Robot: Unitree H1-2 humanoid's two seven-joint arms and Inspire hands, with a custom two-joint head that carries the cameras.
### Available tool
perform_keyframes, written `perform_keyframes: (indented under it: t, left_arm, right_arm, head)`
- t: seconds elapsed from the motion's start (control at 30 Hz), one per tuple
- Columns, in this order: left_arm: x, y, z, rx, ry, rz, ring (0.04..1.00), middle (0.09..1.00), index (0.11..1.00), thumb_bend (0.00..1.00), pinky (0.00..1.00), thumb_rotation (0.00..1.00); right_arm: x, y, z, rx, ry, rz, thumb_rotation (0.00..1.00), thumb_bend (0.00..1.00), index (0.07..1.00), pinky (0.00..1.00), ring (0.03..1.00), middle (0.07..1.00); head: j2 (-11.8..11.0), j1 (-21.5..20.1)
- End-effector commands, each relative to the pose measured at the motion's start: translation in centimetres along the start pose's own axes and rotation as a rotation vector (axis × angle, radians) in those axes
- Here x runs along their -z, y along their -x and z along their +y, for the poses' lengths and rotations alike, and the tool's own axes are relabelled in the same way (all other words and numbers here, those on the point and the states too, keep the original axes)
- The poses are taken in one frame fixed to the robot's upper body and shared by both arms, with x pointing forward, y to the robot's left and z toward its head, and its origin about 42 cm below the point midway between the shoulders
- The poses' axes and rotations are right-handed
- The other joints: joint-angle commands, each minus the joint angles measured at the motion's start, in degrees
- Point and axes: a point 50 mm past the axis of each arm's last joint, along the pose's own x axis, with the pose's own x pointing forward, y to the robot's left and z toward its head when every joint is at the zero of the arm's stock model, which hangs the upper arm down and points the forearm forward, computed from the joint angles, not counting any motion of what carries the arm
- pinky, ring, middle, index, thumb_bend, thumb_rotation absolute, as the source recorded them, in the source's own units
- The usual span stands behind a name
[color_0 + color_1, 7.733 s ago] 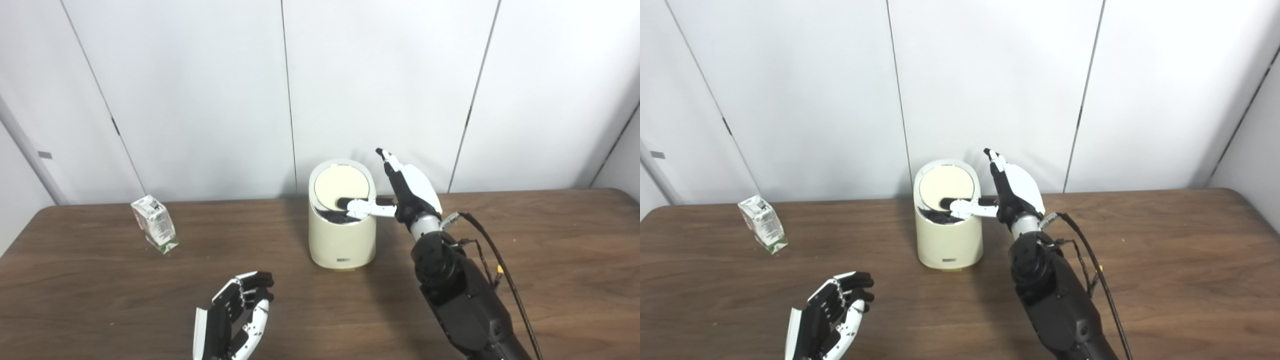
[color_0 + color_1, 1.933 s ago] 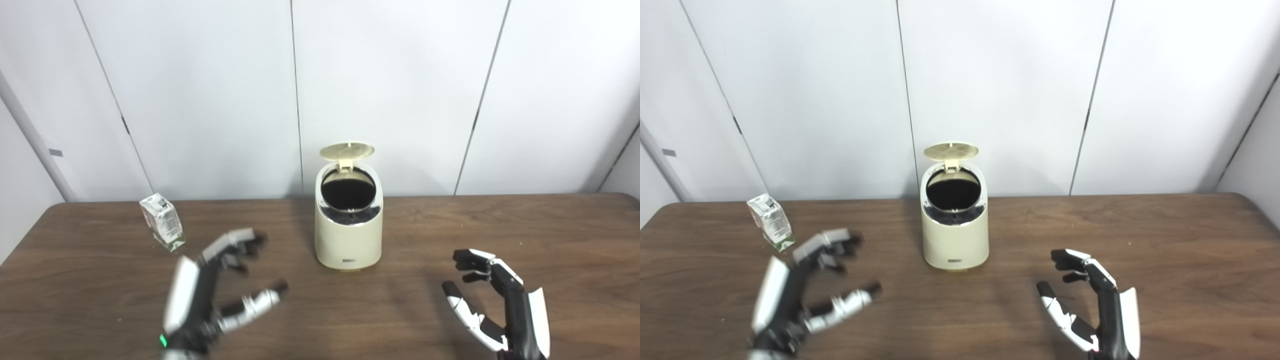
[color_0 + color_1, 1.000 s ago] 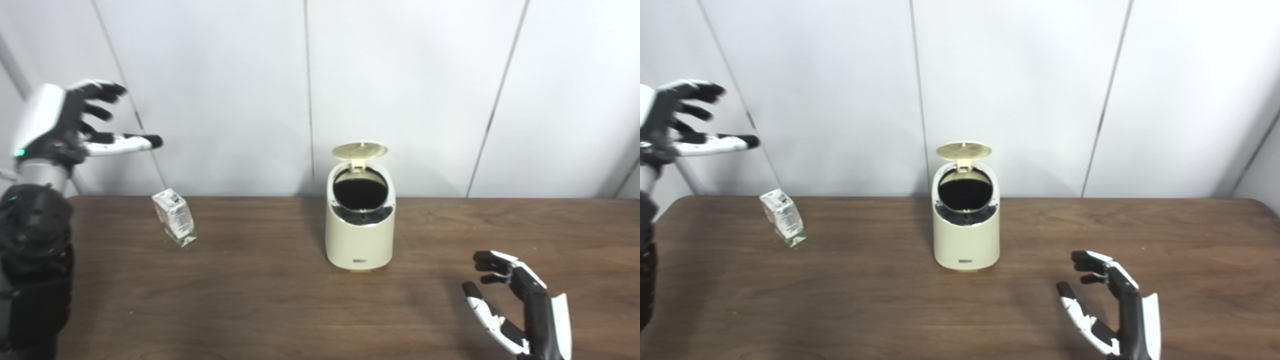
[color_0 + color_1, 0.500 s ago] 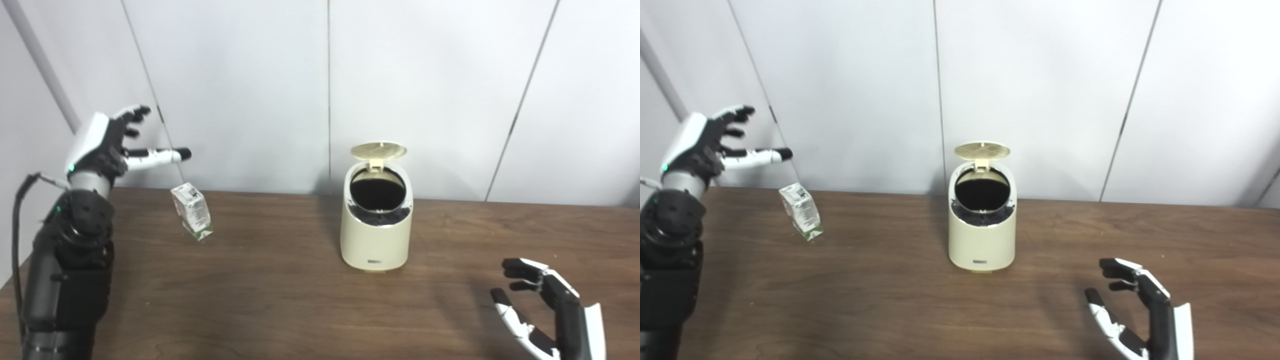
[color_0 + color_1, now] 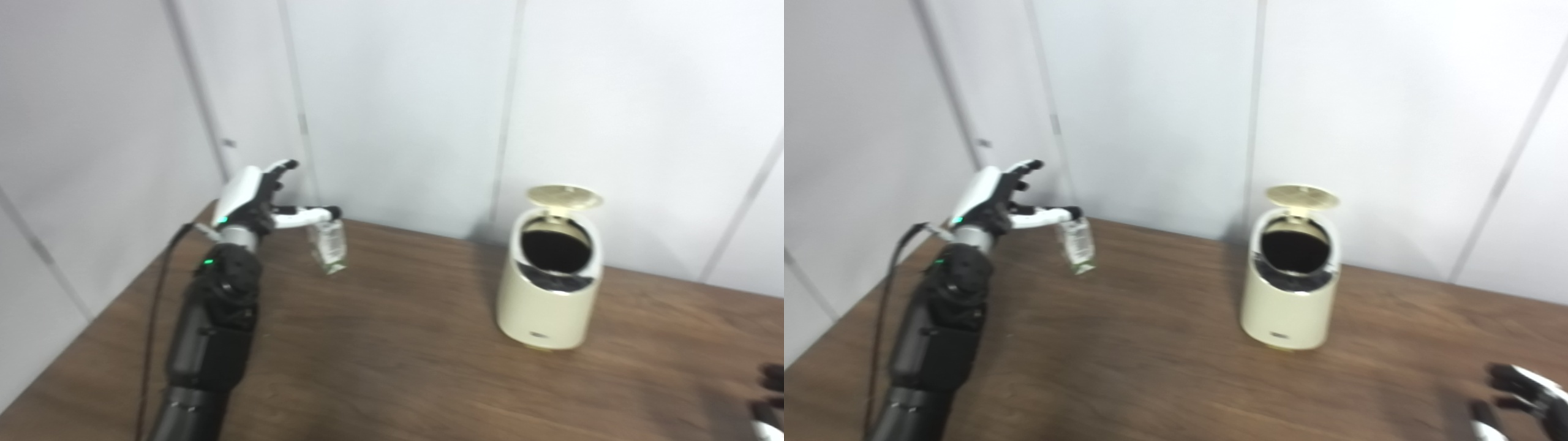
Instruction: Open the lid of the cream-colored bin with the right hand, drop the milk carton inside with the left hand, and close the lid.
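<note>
Left hand has dropped from upper left to the small white milk carton, fingers spread, thumb over its top. Cream-colored plastic bin centre-right, round lid up. Right hand lower right, fingers apart, empty.

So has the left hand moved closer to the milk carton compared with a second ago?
Yes. The left hand has dropped from high above the table to just beside the milk carton, thumb over its top, fingers spread.
</note>
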Motion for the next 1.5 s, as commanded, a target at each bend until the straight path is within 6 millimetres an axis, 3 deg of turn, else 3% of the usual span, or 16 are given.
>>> perform_keyframes:
  t: [0.0,0.13,0.5,0.8,0.9,1.0,1.03,1.1,1.2,1.47]
  left_arm:
    - [-1.0,-0.5,1.2,-0.072,-0.007,-0.017,0.843,0.918,0.900,1.00,0.63,0.49]
    - [-0.5,-0.6,0.7,-0.067,0.021,-0.007,0.851,0.910,0.901,1.00,0.65,0.46]
    - [0.0,-1.1,-0.1,-0.049,-0.035,0.032,0.956,0.965,0.942,1.00,0.82,0.42]
    - [1.2,-2.2,-0.5,0.040,-0.033,0.068,0.911,0.959,0.942,1.00,0.74,0.50]
    - [1.7,-2.4,-0.5,0.065,-0.007,0.080,0.879,0.936,0.939,1.00,0.66,0.51]
    - [2.3,-2.6,-0.7,0.094,0.065,0.088,0.752,0.833,0.934,1.00,0.51,0.48]
    - [2.5,-2.6,-0.8,0.112,0.086,0.085,0.742,0.822,0.932,1.00,0.51,0.48]
    - [2.9,-2.8,-1.0,0.151,0.129,0.083,0.742,0.814,0.933,1.00,0.55,0.52]
    - [3.6,-3.0,-1.4,0.188,0.188,0.088,0.837,0.885,0.947,1.00,0.71,0.54]
    - [4.6,-3.8,-2.6,0.182,0.227,0.111,0.845,0.875,0.936,1.00,0.75,0.55]
  right_arm:
    - [1.3,1.8,-1.0,-0.027,0.030,0.043,0.38,0.27,0.620,0.50,0.623,0.658]
    - [1.9,1.9,-1.2,-0.034,0.017,0.051,0.41,0.29,0.626,0.51,0.624,0.660]
    - [2.5,2.0,-1.2,-0.041,0.038,0.063,0.54,0.30,0.634,0.54,0.635,0.664]
    - [2.9,2.1,-0.7,-0.037,0.052,0.068,0.59,0.32,0.626,0.55,0.642,0.664]
    - [2.8,2.1,-0.6,-0.038,0.049,0.065,0.59,0.31,0.627,0.54,0.641,0.663]
    - [2.7,2.1,-0.4,-0.036,0.054,0.058,0.59,0.30,0.623,0.53,0.636,0.658]
    - [2.6,2.1,-0.3,-0.036,0.050,0.057,0.59,0.30,0.623,0.53,0.634,0.657]
    - [2.5,2.1,-0.1,-0.038,0.041,0.055,0.57,0.30,0.624,0.52,0.635,0.657]
    - [2.5,2.1,0.0,-0.041,0.037,0.054,0.56,0.29,0.618,0.51,0.630,0.651]
    - [2.2,2.3,0.4,-0.050,0.025,0.050,0.55,0.28,0.603,0.50,0.620,0.639]
  head:
    - [-0.29,0.81]
    - [-0.98,2.06]
    - [-2.99,2.49]
    - [-4.06,1.74]
    - [-4.15,1.38]
    - [-4.38,0.95]
    - [-4.38,0.95]
    - [-4.42,0.53]
    - [-4.48,0.03]
    - [-4.44,-0.60]
